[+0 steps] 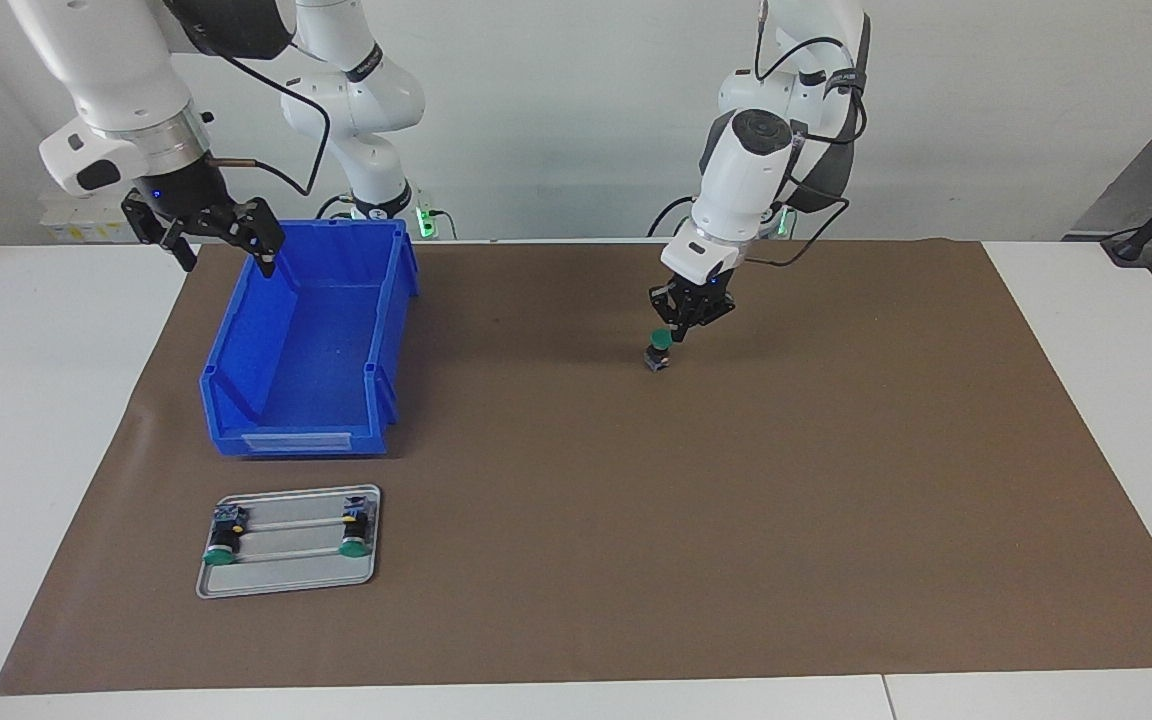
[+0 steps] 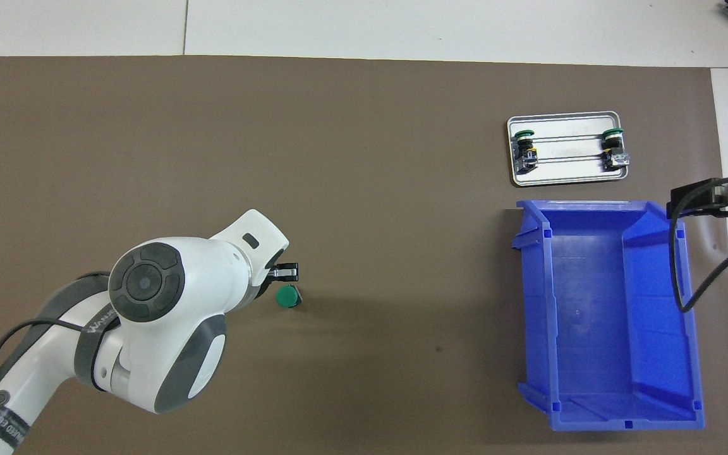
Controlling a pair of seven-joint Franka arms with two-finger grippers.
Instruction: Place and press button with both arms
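Brown mat (image 1: 736, 520) on white table (image 1: 36, 400) — left fingers (image 1: 679, 330) together over button (image 1: 658, 350); right fingers (image 1: 226, 248) spread, empty

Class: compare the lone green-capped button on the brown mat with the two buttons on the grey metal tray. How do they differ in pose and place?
The lone button stands upright on the brown mat, cap upward; the tray buttons lie on their sides.
It sits bare on the mat; they rest in the grey tray.
The shut left gripper is just above its cap; no gripper is near the tray.
All have green caps and dark bodies.
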